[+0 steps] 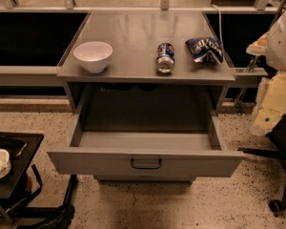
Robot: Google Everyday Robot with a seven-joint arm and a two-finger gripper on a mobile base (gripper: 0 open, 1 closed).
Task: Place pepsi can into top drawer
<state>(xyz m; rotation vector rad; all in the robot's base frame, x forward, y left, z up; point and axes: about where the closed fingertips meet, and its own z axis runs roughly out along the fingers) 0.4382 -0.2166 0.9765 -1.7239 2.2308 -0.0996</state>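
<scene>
The pepsi can [165,56], blue with red and white marks, lies on the grey counter top [133,32] near its front edge, a silver end facing the camera. The top drawer [145,162] is pulled out wide below the counter, with its dark bar handle [146,164] at the centre of the front panel. Nothing shows inside the drawer. White and cream parts of my arm [280,56] show at the right edge. My gripper cannot be made out, so its exact place relative to the can cannot be told, only that it is away from it.
A white bowl [93,55] stands at the counter's front left. A blue-and-white chip bag [205,49] lies right of the can. A black cart [12,161] with a white cup stands at the lower left. A chair base [276,175] is at the lower right.
</scene>
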